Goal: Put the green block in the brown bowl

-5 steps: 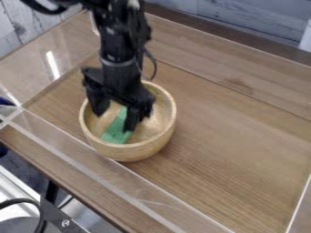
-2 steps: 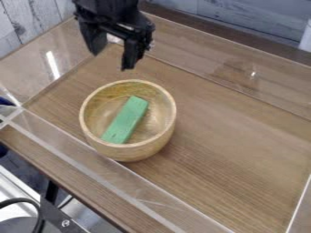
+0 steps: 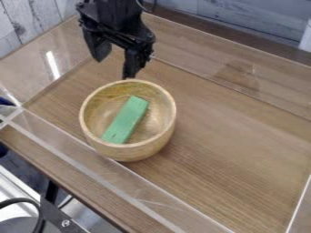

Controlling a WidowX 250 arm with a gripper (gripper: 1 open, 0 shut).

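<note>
The green block (image 3: 125,120) lies flat inside the brown bowl (image 3: 155,136), resting on its bottom and slanting from lower left to upper right. The bowl stands on the wooden table toward the near left. My gripper (image 3: 113,55) hangs well above the bowl's far rim, black, pointing down, open with nothing between its fingers. It is apart from both block and bowl.
A wooden tabletop (image 3: 231,118) is ringed by low clear plastic walls (image 3: 73,150) along the near and left edges. Cables and a dark wheel (image 3: 18,218) show at the bottom left, below the table edge.
My gripper rose out of the bowl, leaving the green block lying inside. In the last half second it has barely shifted.
</note>
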